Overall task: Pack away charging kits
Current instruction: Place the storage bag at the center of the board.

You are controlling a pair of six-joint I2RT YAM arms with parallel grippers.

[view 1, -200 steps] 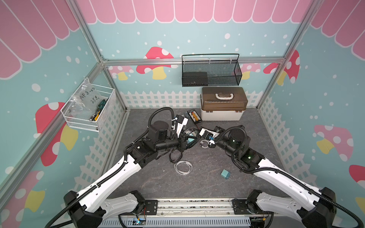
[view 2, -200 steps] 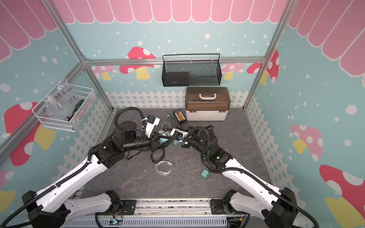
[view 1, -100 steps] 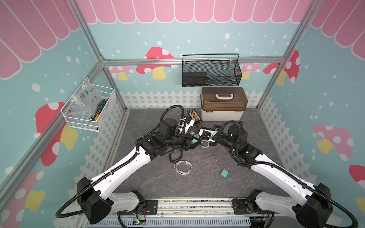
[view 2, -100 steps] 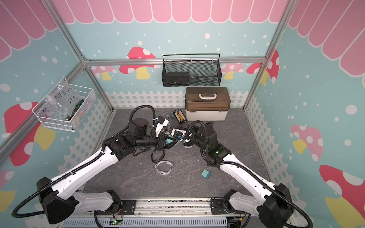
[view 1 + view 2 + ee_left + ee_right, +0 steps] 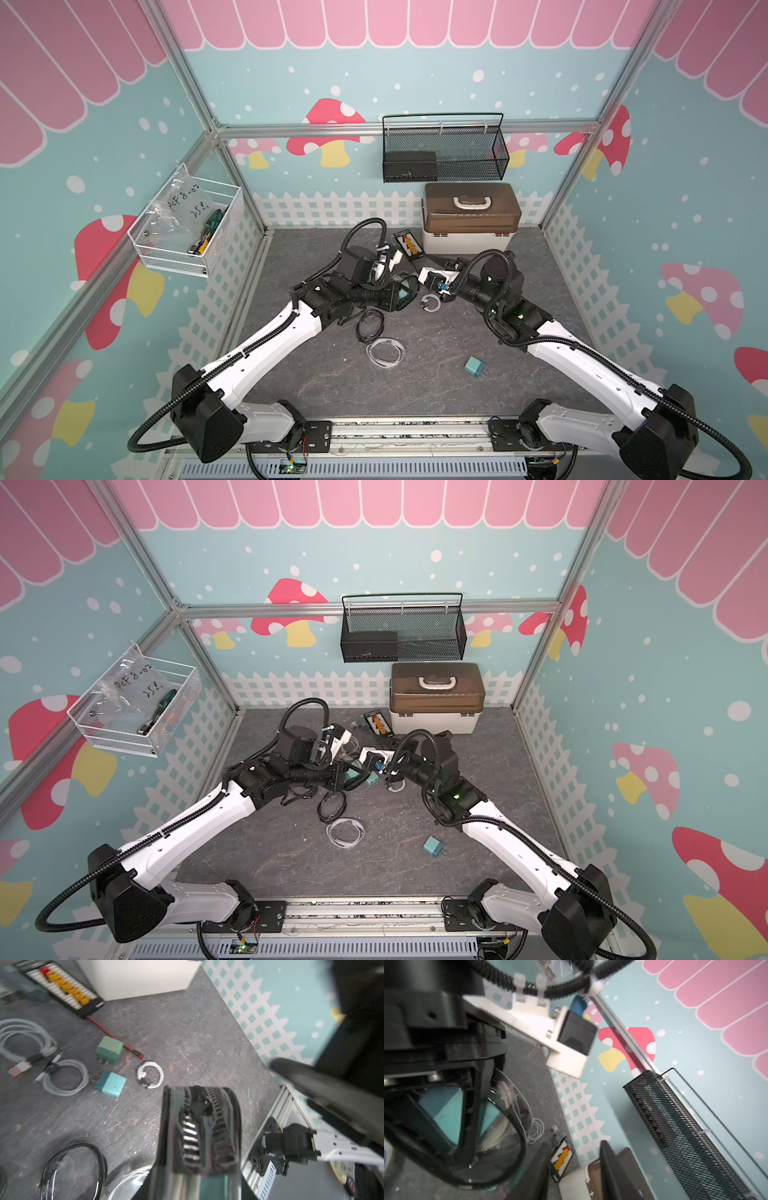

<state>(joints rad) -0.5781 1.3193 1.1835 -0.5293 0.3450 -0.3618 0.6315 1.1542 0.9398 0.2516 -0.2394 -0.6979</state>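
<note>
Plainly, glossy clear zippered pouch; nearby, matte teal cube adapter.

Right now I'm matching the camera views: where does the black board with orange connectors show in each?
In a top view: board near centre, beside the white box.
In a top view: board central too.
Left wrist: next to the box wall, red wire trailing.
Right wrist: blurred, by the box.
Shared landmark: the white box.

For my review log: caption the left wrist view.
Zippered clear pouch in the foreground, two teal plug adapters and coiled white cables on the grey table beyond.
</note>
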